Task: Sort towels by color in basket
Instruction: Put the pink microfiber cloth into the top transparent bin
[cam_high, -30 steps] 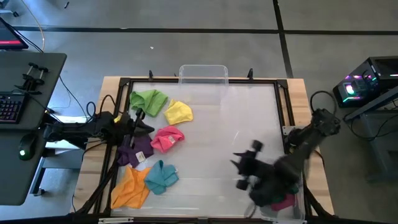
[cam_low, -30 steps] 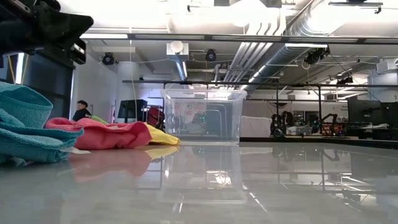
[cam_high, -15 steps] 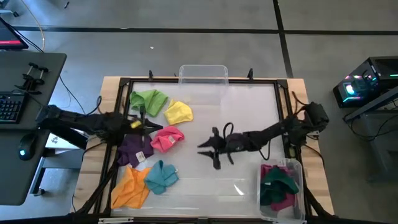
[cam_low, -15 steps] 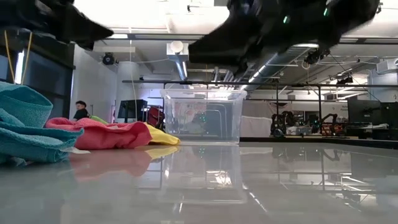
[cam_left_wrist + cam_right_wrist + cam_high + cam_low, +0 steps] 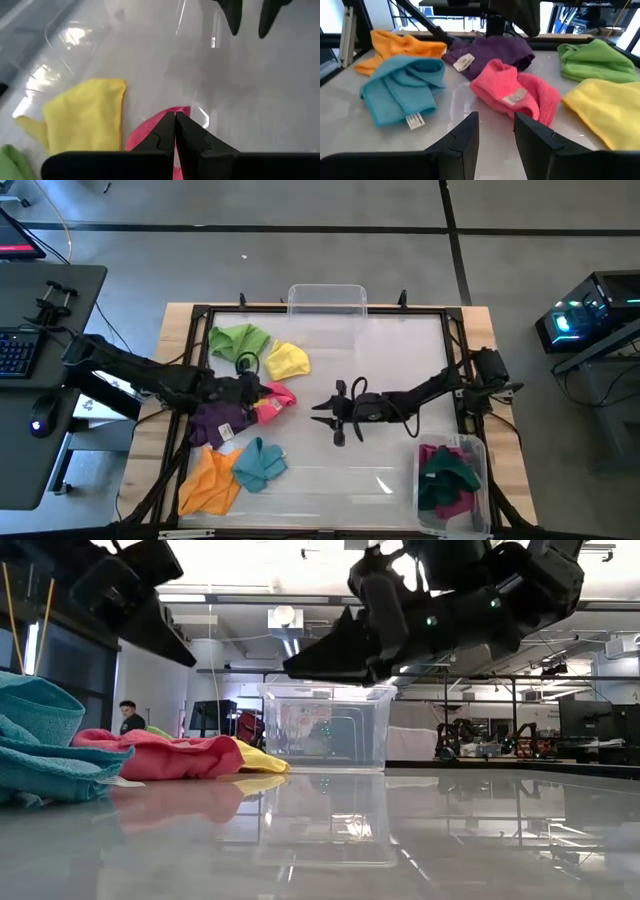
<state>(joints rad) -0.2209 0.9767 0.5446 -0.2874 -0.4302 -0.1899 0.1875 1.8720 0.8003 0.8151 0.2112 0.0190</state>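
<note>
- The left gripper (image 5: 262, 387) is stretched from the left side over the pink towel (image 5: 275, 402), its fingers (image 5: 175, 135) pressed together with nothing between them.
- The right gripper (image 5: 322, 410) reaches from the right edge low across the middle of the worktop (image 5: 390, 360), pointing at the pink towel, its fingers (image 5: 465, 142) a little apart and empty.
- Light green towel (image 5: 238, 340), yellow towel (image 5: 287, 360), purple towel (image 5: 217, 420), teal towel (image 5: 261, 464) and orange towel (image 5: 209, 482) lie on the worktop's left part.
- A clear bin (image 5: 478, 505) at the right near corner holds dark green and magenta cloths.
</note>
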